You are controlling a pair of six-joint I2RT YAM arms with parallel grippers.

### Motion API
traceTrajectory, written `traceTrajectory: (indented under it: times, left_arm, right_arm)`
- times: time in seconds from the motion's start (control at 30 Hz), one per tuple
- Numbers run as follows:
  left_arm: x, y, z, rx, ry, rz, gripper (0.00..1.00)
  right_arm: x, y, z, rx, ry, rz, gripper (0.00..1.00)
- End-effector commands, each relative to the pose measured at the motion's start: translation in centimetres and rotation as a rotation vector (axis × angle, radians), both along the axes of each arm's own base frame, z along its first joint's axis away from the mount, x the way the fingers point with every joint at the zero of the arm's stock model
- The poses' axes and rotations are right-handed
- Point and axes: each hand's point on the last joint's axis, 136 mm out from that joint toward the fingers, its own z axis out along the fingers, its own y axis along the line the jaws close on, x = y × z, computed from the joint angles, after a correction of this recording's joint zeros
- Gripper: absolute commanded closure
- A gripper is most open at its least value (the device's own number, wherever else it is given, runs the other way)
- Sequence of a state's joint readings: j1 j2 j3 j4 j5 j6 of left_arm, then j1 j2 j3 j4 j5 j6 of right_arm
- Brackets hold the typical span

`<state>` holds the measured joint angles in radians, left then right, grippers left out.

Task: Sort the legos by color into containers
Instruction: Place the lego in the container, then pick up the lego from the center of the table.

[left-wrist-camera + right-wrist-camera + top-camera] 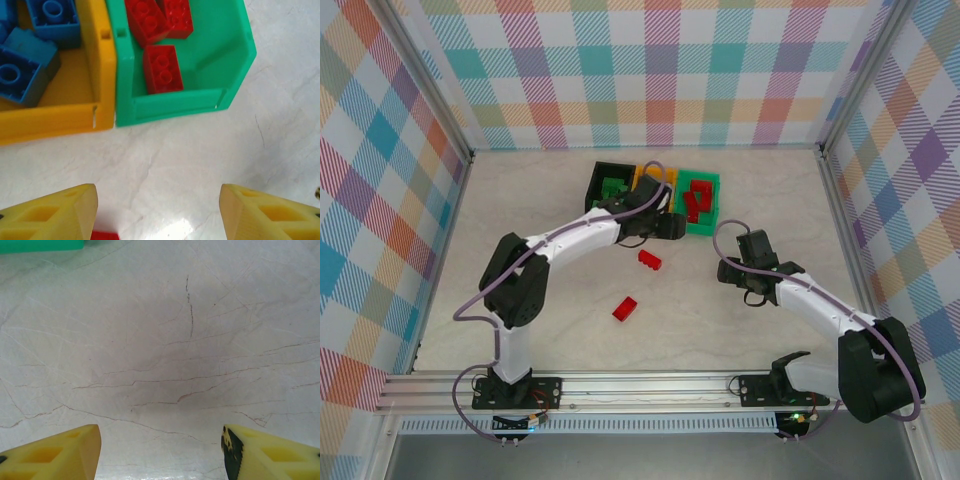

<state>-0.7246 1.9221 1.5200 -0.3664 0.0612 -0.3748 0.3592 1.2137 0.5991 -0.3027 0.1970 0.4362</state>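
Legos [162, 69] of glossy, studded red plastic lie in the green bin [175, 106], and blue bricks [20, 70] lie in the orange bin [50, 122]. Two loose red bricks [625, 309] rest on the smooth, veined table [560, 330]. The left gripper [159, 202] and right gripper [161, 442] both stand wide, their wedge-shaped yellow fingers empty.
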Motion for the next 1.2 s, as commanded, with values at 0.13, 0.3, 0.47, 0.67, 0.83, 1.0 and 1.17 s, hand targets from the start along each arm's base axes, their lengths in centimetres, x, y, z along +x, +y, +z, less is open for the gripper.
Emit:
traceTrajectory:
  times: [0.13,0.3,0.47,0.67,0.83,1.0,1.17]
  left_arm:
    - [-2.4,2.5,0.0,0.005,-0.008,0.027,0.31]
    - [-3.1,3.6,-1.2,0.049,0.026,0.043,0.29]
    - [-3.6,4.3,-2.8,0.094,0.096,0.080,0.27]
    - [-4.1,4.5,-4.4,0.130,0.140,0.075,0.25]
    - [-4.9,3.9,-6.4,0.196,0.230,-0.015,0.23]
    - [-4.8,5.2,-7.2,0.333,0.247,-0.047,0.21]
    - [-4.6,6.1,-7.0,0.415,0.241,-0.077,0.16]
  right_arm:
    - [0.4,0.1,-0.1,0.008,0.003,0.001,0.34]
    - [0.5,0.1,-0.2,0.006,0.008,-0.001,0.34]
    - [0.4,0.1,-0.2,0.004,0.011,-0.003,0.34]
    - [0.4,0.0,-0.2,0.002,0.011,-0.004,0.34]
    - [0.4,0.1,-0.3,0.003,0.014,-0.003,0.34]
    - [0.4,0.1,-0.2,0.003,0.010,-0.005,0.34]
    - [0.5,0.1,-0.2,0.002,0.012,-0.004,0.34]
